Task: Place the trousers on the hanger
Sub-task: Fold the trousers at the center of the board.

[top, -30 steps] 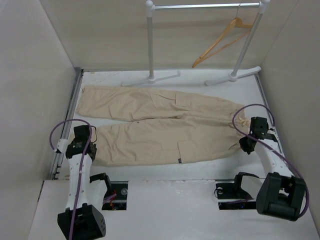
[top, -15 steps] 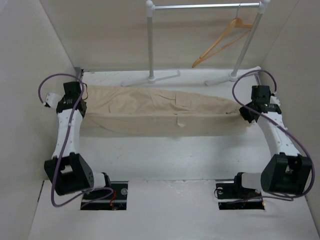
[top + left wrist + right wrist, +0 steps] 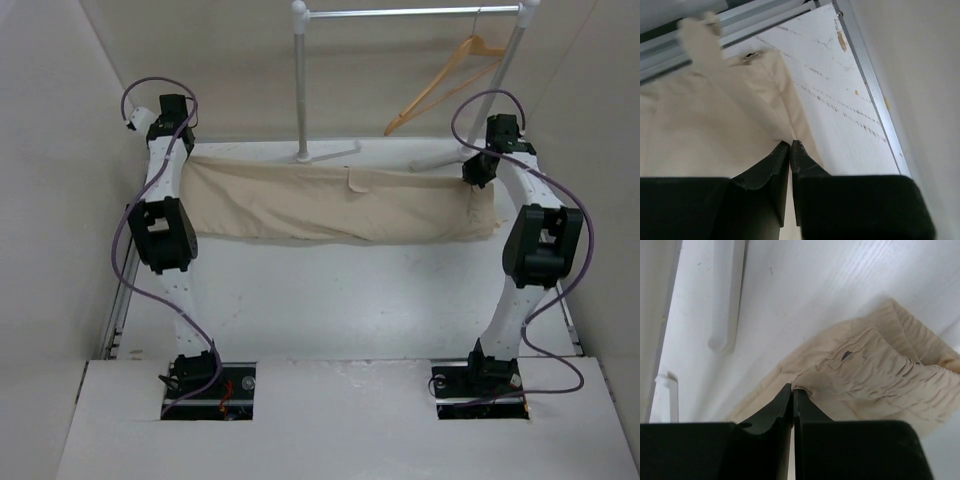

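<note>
Left gripper (image 3: 790,146) is pinched tight on the leg end of the trousers (image 3: 330,205), right gripper (image 3: 793,389) on the gathered waistband, so they hang stretched across the far side of the table (image 3: 330,295). Soft, light, floppy cloth that'll sag mid-span, so end grips seem right for draping over the hanger (image 3: 440,88).

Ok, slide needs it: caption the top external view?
Folded trousers stretched between the left gripper and right gripper; hanger hangs on the rail.

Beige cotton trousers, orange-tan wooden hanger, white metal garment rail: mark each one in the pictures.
beige cotton trousers (image 3: 330,205), top external view, middle of the folded cloth.
orange-tan wooden hanger (image 3: 395,122), top external view, lower left tip.
white metal garment rail (image 3: 300,90), top external view, left upright post.
</note>
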Controlling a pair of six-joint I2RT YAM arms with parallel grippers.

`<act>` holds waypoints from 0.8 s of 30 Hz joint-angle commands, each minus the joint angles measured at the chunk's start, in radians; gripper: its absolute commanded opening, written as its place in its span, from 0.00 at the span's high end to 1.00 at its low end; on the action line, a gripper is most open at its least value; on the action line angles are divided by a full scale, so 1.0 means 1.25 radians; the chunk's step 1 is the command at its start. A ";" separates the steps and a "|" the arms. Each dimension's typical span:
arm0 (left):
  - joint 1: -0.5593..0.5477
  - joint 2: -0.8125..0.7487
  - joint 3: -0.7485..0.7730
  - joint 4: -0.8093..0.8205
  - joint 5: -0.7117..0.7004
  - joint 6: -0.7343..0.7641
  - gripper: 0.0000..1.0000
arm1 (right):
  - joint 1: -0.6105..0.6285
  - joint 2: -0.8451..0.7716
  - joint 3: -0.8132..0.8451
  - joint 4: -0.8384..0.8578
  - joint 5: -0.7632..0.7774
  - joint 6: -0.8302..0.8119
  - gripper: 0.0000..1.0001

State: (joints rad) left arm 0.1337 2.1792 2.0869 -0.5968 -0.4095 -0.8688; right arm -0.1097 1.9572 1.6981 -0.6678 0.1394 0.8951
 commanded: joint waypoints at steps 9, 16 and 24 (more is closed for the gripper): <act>0.036 0.024 0.063 0.038 -0.014 0.081 0.52 | -0.017 0.112 0.192 0.009 0.021 -0.037 0.36; 0.092 -0.335 -0.586 0.210 0.100 -0.008 0.49 | 0.032 -0.173 -0.253 0.200 0.006 -0.003 0.69; 0.153 -0.354 -0.794 0.370 0.256 -0.054 0.44 | -0.042 -0.315 -0.542 0.323 -0.084 0.040 0.52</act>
State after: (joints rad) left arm 0.3283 1.7142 1.1233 -0.2653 -0.1787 -0.9020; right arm -0.1089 1.5574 1.0626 -0.3893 0.0879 0.9237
